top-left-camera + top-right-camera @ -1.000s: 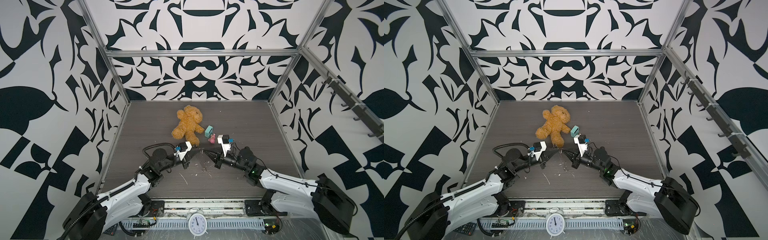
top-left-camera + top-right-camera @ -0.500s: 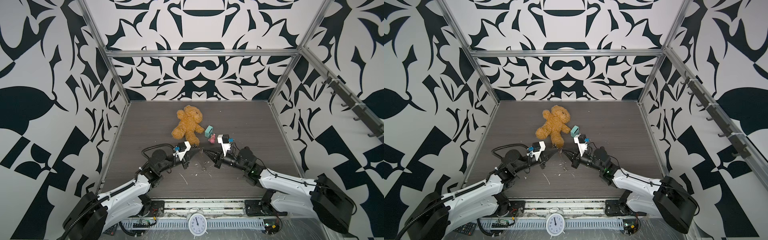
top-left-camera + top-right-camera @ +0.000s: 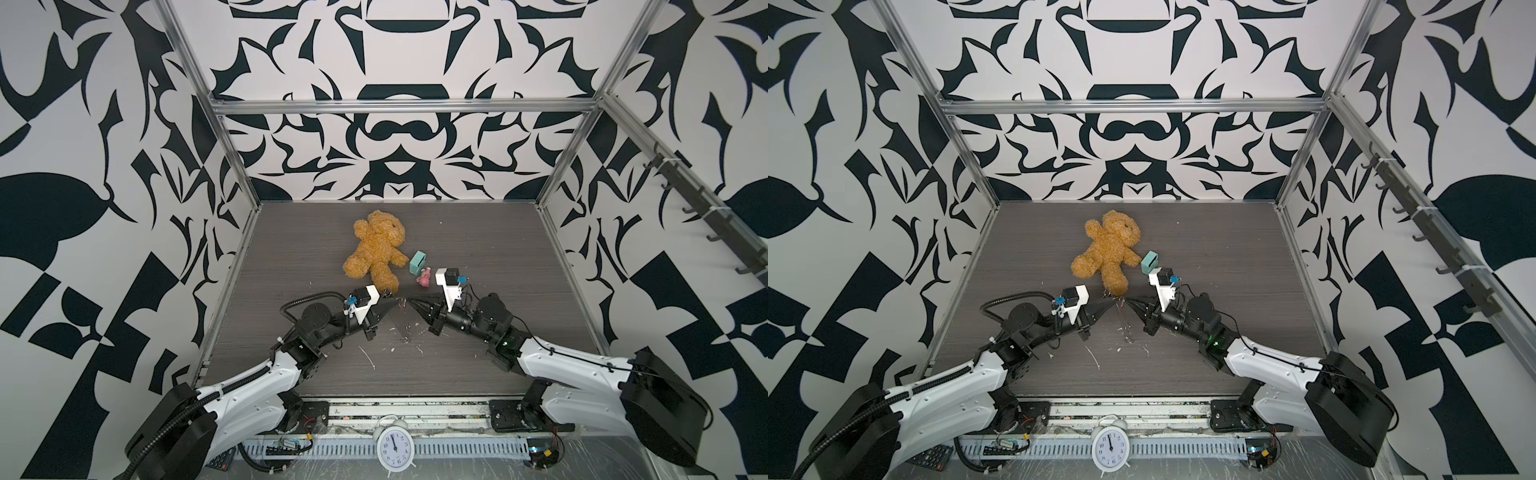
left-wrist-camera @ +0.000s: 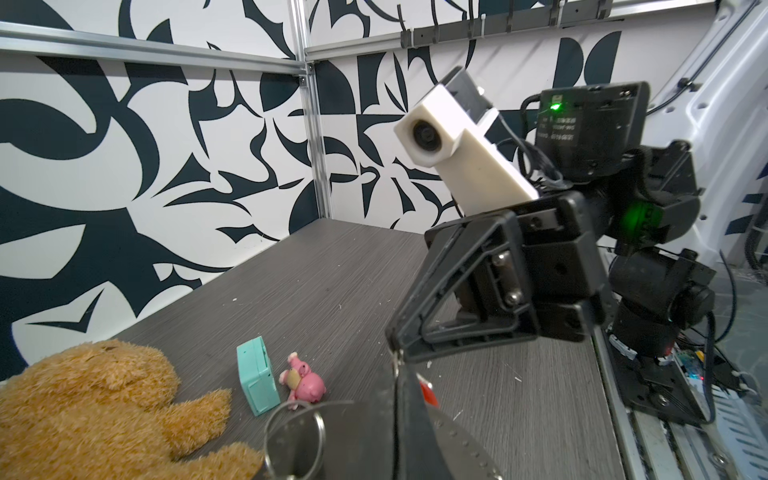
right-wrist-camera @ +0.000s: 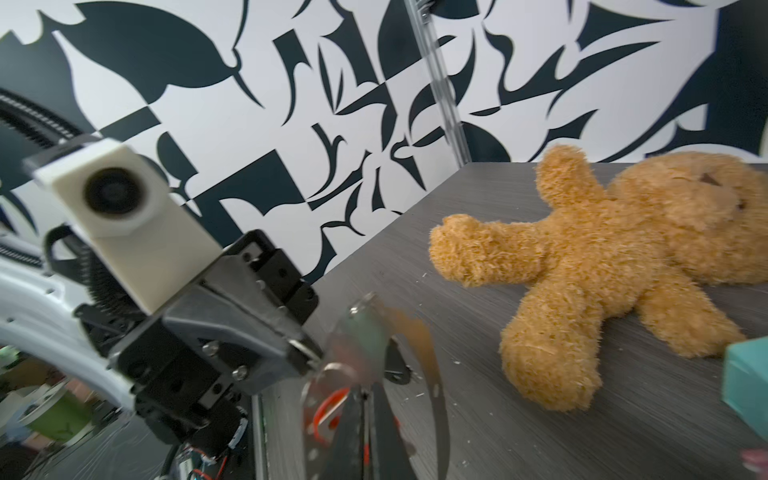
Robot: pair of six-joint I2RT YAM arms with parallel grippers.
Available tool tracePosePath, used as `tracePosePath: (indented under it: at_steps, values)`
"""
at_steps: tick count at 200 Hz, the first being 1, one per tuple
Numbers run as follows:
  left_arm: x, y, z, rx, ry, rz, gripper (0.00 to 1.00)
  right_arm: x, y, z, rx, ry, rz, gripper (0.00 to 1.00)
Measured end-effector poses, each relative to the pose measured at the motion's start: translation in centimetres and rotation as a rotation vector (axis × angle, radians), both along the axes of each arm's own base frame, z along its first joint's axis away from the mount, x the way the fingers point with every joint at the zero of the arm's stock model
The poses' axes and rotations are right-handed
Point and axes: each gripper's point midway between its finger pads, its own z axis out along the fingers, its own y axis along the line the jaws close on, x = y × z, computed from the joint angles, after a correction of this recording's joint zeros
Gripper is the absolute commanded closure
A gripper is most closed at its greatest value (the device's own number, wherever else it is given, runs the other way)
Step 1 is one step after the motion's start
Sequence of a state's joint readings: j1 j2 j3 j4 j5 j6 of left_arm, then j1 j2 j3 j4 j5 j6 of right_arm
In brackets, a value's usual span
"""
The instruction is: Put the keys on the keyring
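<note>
Above the table [image 3: 478, 257] the left pincer [image 3: 397, 302] and right pincer [image 3: 411, 302] meet tip to tip. The dotted clear strap [image 4: 453, 444] curves away beneath the left pincer. That pincer is closed on the keyring [image 4: 319, 432], with one silver loop nipped at its tip and another hanging just beside it. The right pincer looks closed or nearly so. The red tag [image 4: 428, 392] sits right under its tip, but I cannot tell whether it is gripped. The tag is nearer the right arm, just beside the ring, so threading probably depends on closing that gap.
</note>
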State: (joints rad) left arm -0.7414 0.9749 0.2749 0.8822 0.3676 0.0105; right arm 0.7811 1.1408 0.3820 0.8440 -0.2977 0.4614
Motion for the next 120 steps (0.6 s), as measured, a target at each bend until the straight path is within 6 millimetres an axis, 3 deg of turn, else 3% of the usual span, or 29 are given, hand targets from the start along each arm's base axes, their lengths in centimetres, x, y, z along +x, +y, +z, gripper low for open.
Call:
tracePosePath:
  at_steps: [33,65,92,120]
  values:
    - [-0.3,0.0,0.7,-0.020,-0.020,-0.011,1.00,1.2,-0.9,-0.9,-0.036,0.010,-0.069,0.78]
    - [-0.4,0.0,0.7,-0.020,-0.020,-0.015,1.00,1.1,-1.2,-1.0,-0.060,-0.010,-0.074,0.77]
    - [-0.5,0.0,0.8,-0.020,-0.021,-0.017,1.00,0.5,-1.2,-0.2,-0.067,-0.055,-0.058,0.76]
    - [-0.4,0.0,0.8,-0.020,-0.020,-0.015,1.00,-1.3,-0.3,0.8,-0.081,-0.137,-0.009,0.74]
